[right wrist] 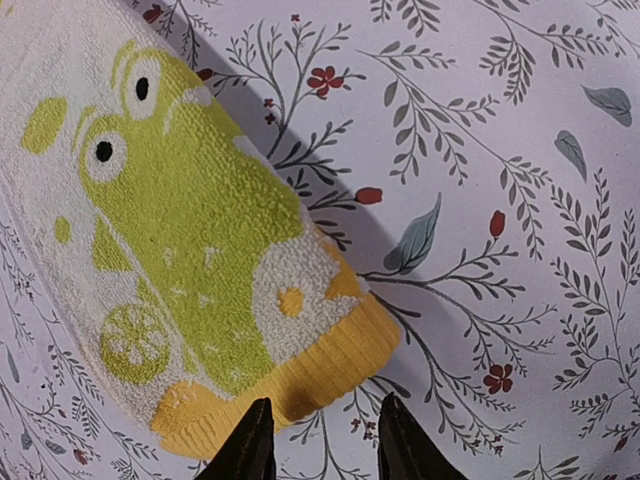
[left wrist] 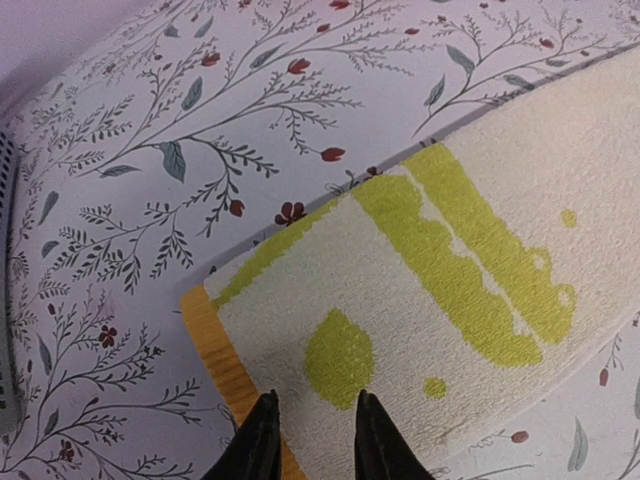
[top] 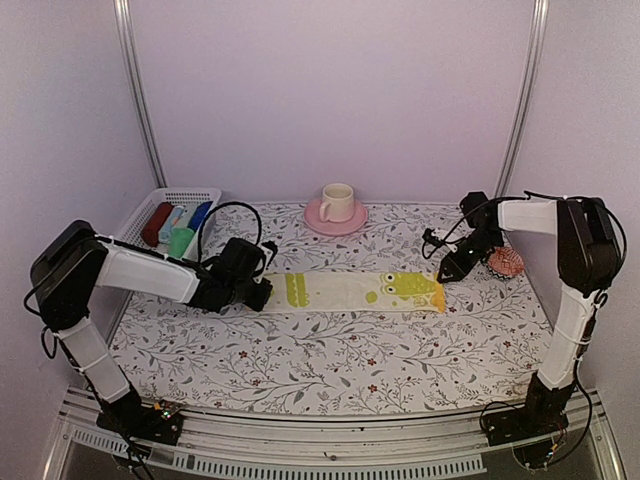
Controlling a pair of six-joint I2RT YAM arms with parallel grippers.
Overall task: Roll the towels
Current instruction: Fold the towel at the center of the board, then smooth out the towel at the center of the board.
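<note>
We see the yellow towel (top: pixel 350 290) lying flat as a long strip on the bench (top: pixel 330 365). The left gripper (left wrist: pixel 316 400) hangs over its left end and the right gripper (right wrist: pixel 320 405) over its right end, both released. The green towel (top: pixel 181 242) sits in the basket (top: pixel 195 192).

The left arm (top: pixel 150 272) and right arm (top: pixel 568 330) have white shells between black joints, with thin black cables (top: pixel 225 208) looping beside them. The left gripper (left wrist: pixel 312 440) and right gripper (right wrist: pixel 318 440) have slim, tapered black fingers (left wrist: pixel 262 445).

Nubby terry towel (right wrist: pixel 180 250), matt printed tablecloth (right wrist: pixel 520 150)
</note>
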